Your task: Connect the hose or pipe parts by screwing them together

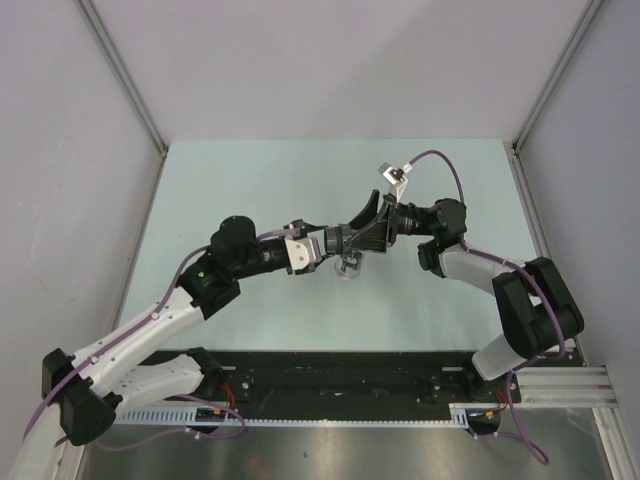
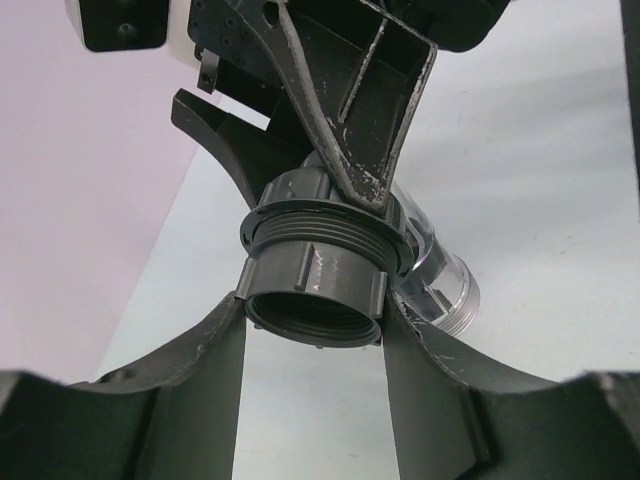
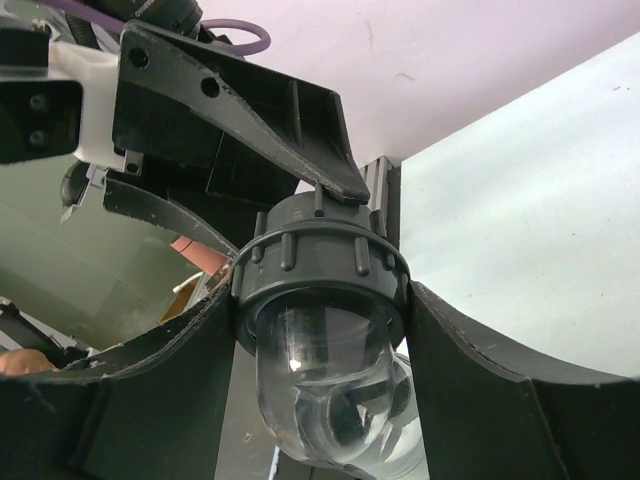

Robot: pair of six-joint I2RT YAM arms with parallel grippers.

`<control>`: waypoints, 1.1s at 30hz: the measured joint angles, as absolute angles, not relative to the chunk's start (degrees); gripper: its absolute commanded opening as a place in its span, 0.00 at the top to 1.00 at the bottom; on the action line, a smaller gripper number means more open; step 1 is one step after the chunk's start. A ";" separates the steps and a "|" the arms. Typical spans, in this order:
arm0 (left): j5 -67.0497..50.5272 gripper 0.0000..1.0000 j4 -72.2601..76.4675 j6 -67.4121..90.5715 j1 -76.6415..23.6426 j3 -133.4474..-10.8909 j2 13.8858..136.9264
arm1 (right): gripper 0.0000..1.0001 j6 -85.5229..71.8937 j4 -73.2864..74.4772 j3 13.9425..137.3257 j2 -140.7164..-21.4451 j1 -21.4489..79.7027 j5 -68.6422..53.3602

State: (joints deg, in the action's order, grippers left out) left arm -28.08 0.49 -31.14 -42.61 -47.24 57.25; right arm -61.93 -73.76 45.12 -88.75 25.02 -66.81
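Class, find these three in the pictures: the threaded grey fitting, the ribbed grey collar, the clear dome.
threaded grey fitting (image 2: 315,280): left wrist view, on its side wall.
ribbed grey collar (image 3: 320,255): right wrist view, on its ribbed band.
clear dome (image 3: 320,370): right wrist view, on its rounded front.

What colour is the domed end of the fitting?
Transparent dome, below a dark grey ribbed collar; best in the right wrist view.

The two arms reach inward over the pale green worktop (image 1: 250,190) and meet near its middle. The left hand (image 1: 328,244) and the right hand (image 1: 357,238) come from opposite sides onto a dark pipe fitting (image 1: 342,241). A clear rounded part (image 1: 348,266) shows just below it. A purple cable (image 1: 440,158) loops above the right arm, beside a small grey bracket (image 1: 392,176).
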 measured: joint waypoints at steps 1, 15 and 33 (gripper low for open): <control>-27.51 1.00 0.36 -32.10 -42.94 -47.20 57.19 | 1.00 -61.98 -73.76 45.15 -88.79 25.02 -66.74; -15.33 1.00 -1.87 -41.32 -48.47 -46.76 56.86 | 1.00 -66.46 -73.32 45.15 -91.13 24.99 -65.98; -0.97 1.00 1.02 -47.37 -54.13 -45.19 57.69 | 1.00 -71.37 -72.12 45.28 -92.36 24.86 -62.78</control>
State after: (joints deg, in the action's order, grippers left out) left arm -0.97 1.02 -47.37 -54.13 -45.19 57.69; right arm -71.37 -72.12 45.28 -92.36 24.86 -62.78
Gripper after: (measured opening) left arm 0.541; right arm 0.671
